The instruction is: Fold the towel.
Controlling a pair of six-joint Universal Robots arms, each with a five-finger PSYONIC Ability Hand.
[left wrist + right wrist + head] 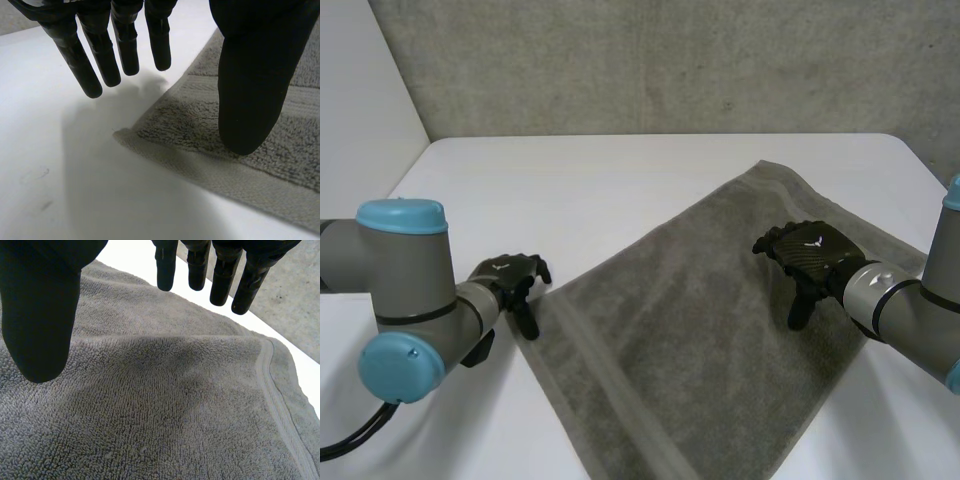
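Here towel lies under right hand, corner at left hand; fingers straight, empty.

no legible text, just a small white emblem on the right robot hand and left robot hand

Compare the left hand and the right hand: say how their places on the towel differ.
The left hand is at a corner of the towel; the right hand is above its inner part. The left hand's fingers hang over bare table, thumb over cloth; the right hand has towel under its palm. Both are open, grasping nothing.
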